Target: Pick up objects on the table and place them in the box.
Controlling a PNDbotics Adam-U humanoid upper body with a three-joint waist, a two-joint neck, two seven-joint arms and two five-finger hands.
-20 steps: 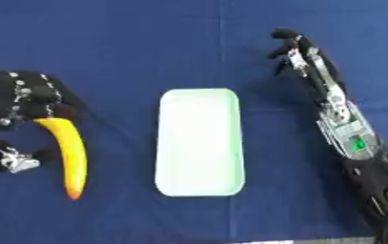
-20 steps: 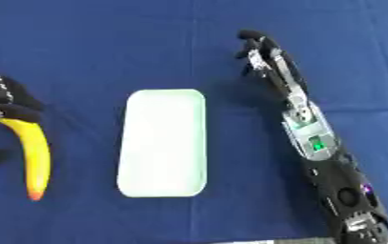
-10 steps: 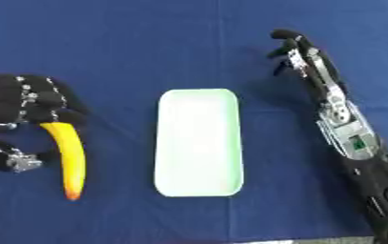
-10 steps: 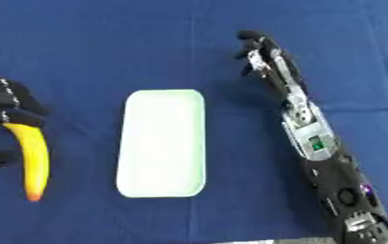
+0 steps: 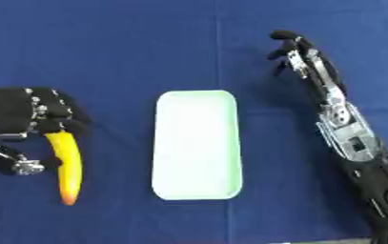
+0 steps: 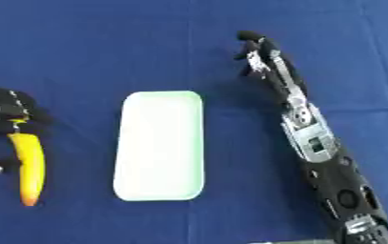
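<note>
Left hand sits at the worktop's left edge, fingers curled over the upper end of a yellow banana. That banana lies on the cloth with its long axis running near to far, its orange-tinged tip pointing toward the robot. Just right of it, apart, a pale green tray-like box lies lengthwise the same way. Right hand stretches far forward, fingers relaxed, holding nothing. Blue cloth covers the worktop.
</note>
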